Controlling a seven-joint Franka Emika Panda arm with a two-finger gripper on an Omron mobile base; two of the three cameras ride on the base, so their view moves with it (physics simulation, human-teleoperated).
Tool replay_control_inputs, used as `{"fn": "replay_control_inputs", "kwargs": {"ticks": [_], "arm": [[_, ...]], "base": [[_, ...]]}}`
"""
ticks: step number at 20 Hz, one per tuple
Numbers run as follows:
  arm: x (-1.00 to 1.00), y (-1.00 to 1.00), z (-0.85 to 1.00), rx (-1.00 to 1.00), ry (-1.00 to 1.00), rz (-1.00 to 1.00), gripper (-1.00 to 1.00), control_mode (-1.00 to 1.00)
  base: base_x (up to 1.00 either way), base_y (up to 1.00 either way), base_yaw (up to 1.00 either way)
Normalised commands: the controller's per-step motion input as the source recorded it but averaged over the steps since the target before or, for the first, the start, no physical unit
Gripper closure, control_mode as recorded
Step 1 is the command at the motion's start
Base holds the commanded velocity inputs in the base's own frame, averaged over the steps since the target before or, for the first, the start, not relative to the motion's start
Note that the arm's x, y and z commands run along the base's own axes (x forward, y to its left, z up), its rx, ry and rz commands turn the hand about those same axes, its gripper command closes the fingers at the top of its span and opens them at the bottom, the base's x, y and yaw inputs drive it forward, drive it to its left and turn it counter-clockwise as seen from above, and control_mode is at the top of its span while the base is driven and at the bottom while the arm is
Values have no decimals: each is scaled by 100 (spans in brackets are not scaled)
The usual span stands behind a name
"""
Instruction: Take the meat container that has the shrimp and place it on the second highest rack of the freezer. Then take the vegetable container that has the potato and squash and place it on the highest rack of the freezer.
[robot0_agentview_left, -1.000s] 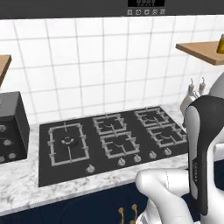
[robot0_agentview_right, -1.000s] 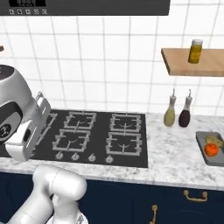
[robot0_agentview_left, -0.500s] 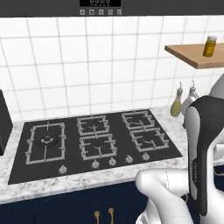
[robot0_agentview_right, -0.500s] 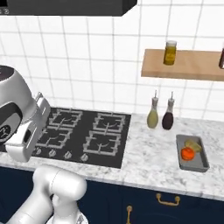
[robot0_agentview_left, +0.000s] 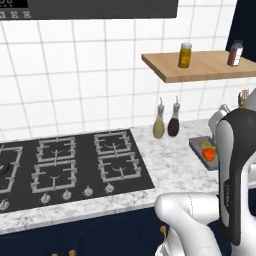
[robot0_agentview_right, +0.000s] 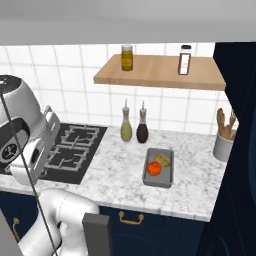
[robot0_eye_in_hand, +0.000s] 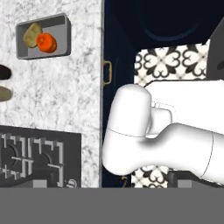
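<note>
Two lumps, the potato and squash (robot0_agentview_right: 158, 164), lie touching in a grey tray (robot0_agentview_right: 166, 180) on the marble worktop (robot0_agentview_right: 117, 166); the pale tan one sits toward the wall and the orange-red one toward the front edge. From the right base view, going left to right: the black gas hob (robot0_agentview_right: 70, 152) is set into the worktop at the left, then two bottles (robot0_agentview_right: 134, 129) stand side by side near the tiled wall, one olive-yellow and one dark. The tray comes next, in front of the bottles and a little right of them, well apart from the hob. A pale crock of wooden utensils (robot0_agentview_right: 224, 142) stands at the far right, beside a tall navy panel. Above the bottles and tray hangs a wooden shelf (robot0_agentview_right: 160, 71) carrying a yellow jar (robot0_agentview_right: 127, 57) and a spice jar (robot0_agentview_right: 185, 59).

The left base view shows the tray at its right edge, partly hidden behind the white arm. The hand view looks down on the tray at upper left, the hob at lower left and navy cabinet fronts with a gold handle (robot0_eye_in_hand: 106, 72). I cannot tell whether the claw is released or clenched.
</note>
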Motion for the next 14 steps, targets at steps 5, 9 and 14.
{"fn": "replay_control_inputs", "kwargs": {"ticks": [5, 9, 14], "arm": [[9, -11, -6, 2, 0, 0, -100, -100], [96, -73, -46, 10, 0, 0, -100, -100], [94, -100, -70, 7, 0, 0, -100, -100]], "base": [[20, -43, 0], [0, 0, 0], [0, 0, 0]]}}
